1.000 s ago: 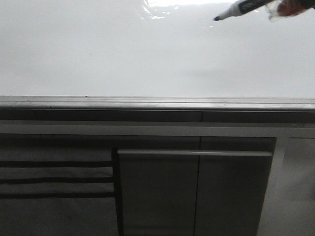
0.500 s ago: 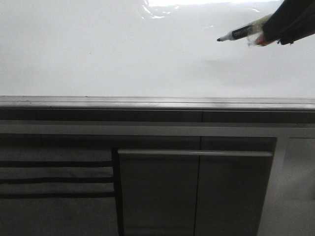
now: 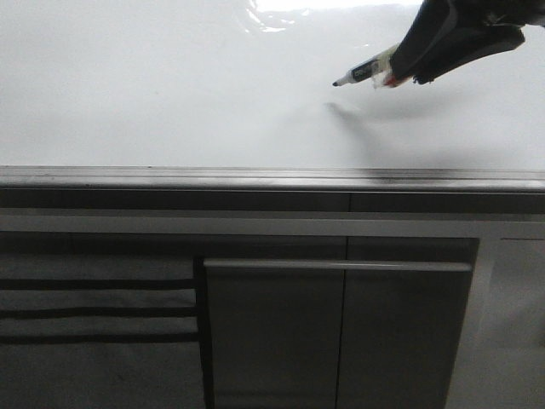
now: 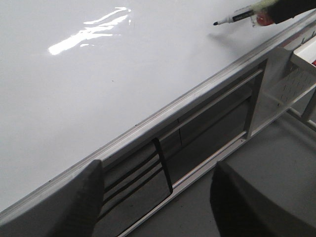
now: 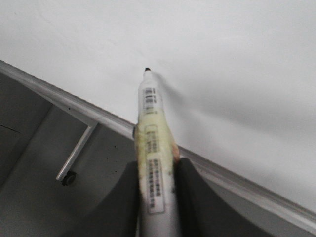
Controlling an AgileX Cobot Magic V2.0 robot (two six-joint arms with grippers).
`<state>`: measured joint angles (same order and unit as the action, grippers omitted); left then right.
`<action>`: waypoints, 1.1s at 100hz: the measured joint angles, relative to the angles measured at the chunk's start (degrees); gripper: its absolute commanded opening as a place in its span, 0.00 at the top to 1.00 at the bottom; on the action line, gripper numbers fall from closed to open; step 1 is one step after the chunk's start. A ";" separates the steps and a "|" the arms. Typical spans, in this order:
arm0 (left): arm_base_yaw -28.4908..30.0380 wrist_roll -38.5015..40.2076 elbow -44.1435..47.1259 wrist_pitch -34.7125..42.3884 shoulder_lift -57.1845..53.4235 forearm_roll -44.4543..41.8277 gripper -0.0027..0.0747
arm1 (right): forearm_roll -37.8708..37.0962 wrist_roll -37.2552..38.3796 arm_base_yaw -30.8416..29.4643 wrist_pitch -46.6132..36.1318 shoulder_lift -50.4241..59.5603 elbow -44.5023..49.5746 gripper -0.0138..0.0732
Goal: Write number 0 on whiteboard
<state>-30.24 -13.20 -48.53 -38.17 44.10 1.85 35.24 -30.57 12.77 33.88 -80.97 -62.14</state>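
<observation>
The whiteboard [image 3: 170, 94] fills the upper half of the front view, glossy white with glare at the top. No number 0 is in view on it. My right gripper [image 3: 417, 60] comes in from the upper right, shut on a black-tipped marker [image 3: 364, 72]. The marker tip points left and hovers just off the board, above its own shadow. In the right wrist view the marker [image 5: 150, 123] sits clamped between the two dark fingers of the right gripper [image 5: 155, 192]. My left gripper [image 4: 157, 187] hangs open below the board's rail with nothing between its fingers.
A grey metal edge rail [image 3: 272, 179] runs along the bottom of the board. Below it are dark grey cabinet panels [image 3: 341, 332] and a slatted panel [image 3: 94, 311]. A white perforated shelf [image 4: 291, 84] stands at the right end. A small caster [image 5: 68, 177] sits on the floor.
My right gripper has carried the marker down and to the left. Its tip is nearer the board, and its shadow has drawn close under it. The left arm has not moved.
</observation>
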 measured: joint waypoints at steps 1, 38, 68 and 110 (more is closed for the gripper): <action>0.00 0.00 0.00 0.00 0.00 0.00 0.41 | 0.00 0.00 0.00 0.00 0.00 0.00 0.81; 0.00 0.10 0.00 0.02 0.00 0.00 0.41 | 0.52 -1.32 0.32 9.25 -9.66 -8.86 0.81; 0.00 0.10 0.00 0.12 0.00 0.00 0.41 | -3.19 -1.44 -2.25 14.64 -10.00 -8.86 0.81; 0.00 0.10 0.00 0.12 0.00 0.00 0.41 | -4.98 -1.44 -3.57 14.95 -8.14 -11.22 0.81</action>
<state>-30.24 -13.10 -48.53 -38.05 44.10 1.85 30.25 -32.00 9.20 48.83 -89.10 -73.36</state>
